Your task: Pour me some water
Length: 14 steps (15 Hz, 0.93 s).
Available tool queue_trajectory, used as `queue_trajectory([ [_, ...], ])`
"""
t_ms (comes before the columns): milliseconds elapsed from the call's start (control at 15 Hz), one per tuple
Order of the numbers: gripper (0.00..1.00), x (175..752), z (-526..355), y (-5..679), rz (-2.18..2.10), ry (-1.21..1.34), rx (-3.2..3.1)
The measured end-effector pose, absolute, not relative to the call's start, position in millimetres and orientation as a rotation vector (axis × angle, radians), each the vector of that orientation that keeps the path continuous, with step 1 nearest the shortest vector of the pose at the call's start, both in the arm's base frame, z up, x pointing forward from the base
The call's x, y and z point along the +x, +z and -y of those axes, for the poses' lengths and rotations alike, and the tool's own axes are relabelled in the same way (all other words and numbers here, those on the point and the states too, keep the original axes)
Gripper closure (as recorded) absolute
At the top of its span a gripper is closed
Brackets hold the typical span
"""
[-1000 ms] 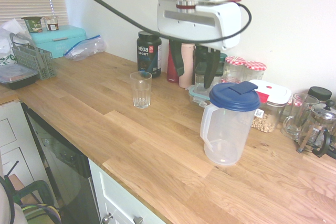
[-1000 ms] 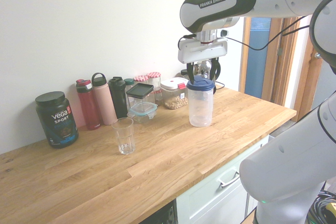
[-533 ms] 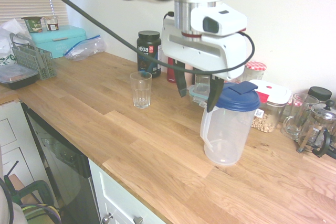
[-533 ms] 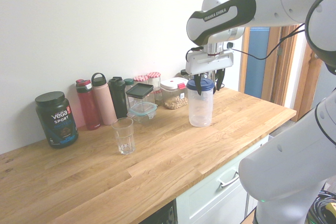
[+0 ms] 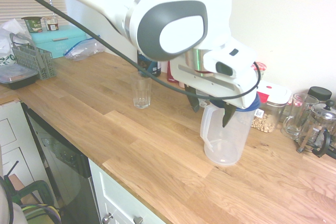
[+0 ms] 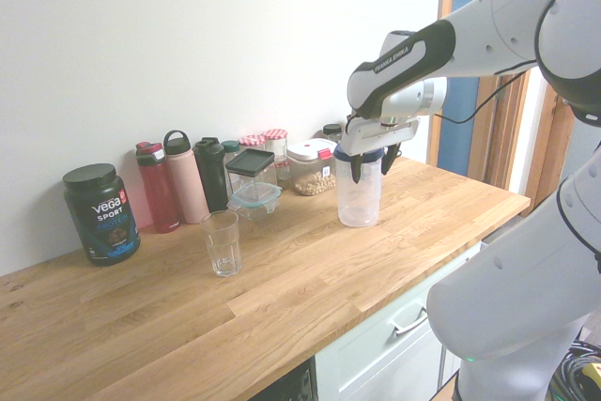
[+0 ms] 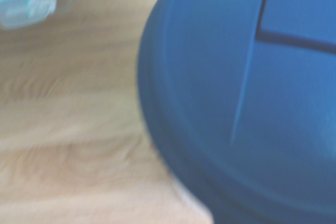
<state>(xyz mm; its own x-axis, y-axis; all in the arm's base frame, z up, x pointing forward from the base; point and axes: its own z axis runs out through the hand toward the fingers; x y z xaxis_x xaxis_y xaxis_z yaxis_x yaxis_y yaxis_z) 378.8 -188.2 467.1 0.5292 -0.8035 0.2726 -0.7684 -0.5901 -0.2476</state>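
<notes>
A clear plastic pitcher (image 5: 224, 139) with a blue lid (image 7: 247, 103) stands on the wooden counter (image 5: 131, 145). I cannot make out any water in it. My gripper (image 5: 211, 109) is open and low over the pitcher (image 6: 360, 199), with one dark finger down on each side of the pitcher's handle. From the other side my gripper (image 6: 372, 166) shows the same straddle. An empty drinking glass (image 5: 140, 90) stands upright to the pitcher's left, well apart from it; in the second exterior view this glass (image 6: 222, 243) sits nearer the counter's middle.
Along the wall stand a black Vega tub (image 6: 100, 213), several bottles (image 6: 178, 180), a lidded food box (image 6: 252, 185) and jars. A white-lidded container (image 5: 273, 95) and a French press (image 5: 317, 127) sit right of the pitcher. A dish rack (image 5: 34, 59) is far left.
My gripper has come down from above the pitcher until its fingers flank the handle, and it has stayed open. Pitcher and glass have not moved.
</notes>
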Motion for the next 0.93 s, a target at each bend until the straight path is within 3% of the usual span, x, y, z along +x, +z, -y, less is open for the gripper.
queue_trajectory([
  [933,1.0,382.2,192.6,461.3,-1.365,-0.553,-2.673],
])
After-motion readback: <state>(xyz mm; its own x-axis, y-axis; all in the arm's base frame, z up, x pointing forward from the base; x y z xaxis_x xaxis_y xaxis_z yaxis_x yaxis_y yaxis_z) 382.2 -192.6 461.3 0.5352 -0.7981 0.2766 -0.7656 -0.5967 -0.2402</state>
